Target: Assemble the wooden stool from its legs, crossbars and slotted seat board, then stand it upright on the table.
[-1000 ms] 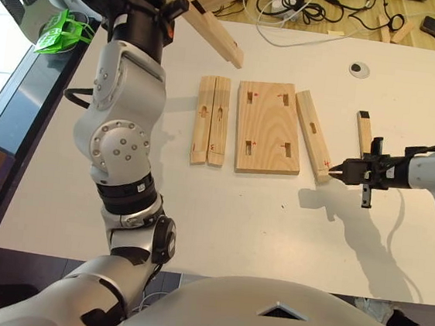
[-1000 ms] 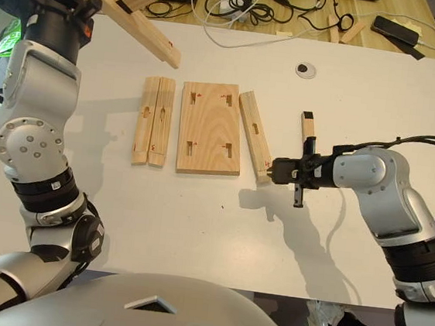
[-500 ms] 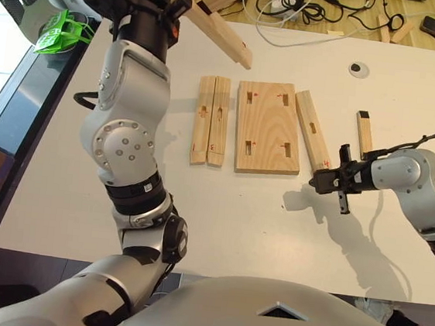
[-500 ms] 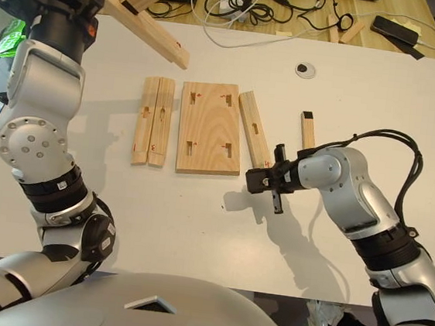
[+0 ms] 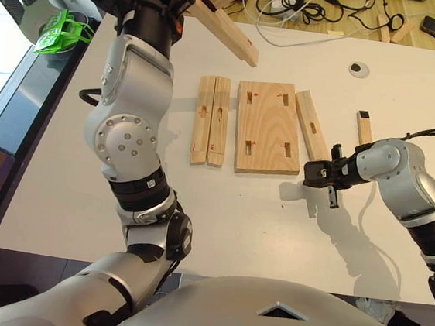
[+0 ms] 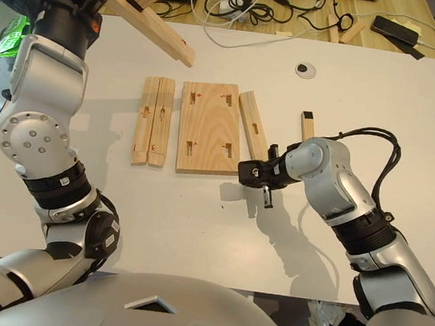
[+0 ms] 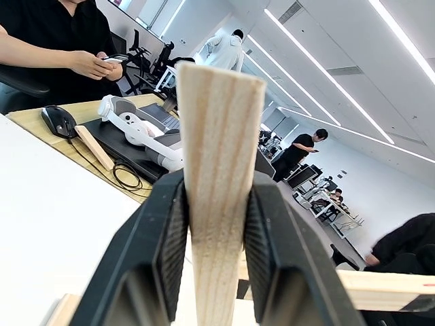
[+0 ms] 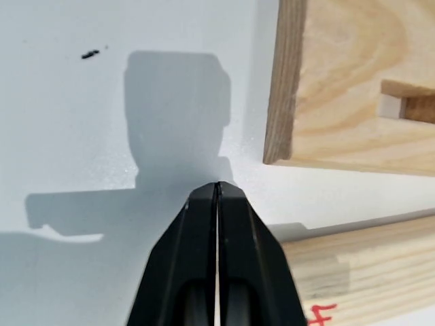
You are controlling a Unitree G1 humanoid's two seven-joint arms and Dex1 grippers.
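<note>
The white worktop [image 5: 220, 210] carries a slotted seat board [image 5: 268, 127], paired legs [image 5: 210, 119] on its left, and a third leg [image 5: 313, 126] and short crossbar [image 5: 364, 130] on its right.

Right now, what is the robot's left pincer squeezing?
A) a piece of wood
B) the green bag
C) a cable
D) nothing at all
A: in the left wrist view, the left pincer is shut on a wooden piece, gripping it from both sides.
</note>
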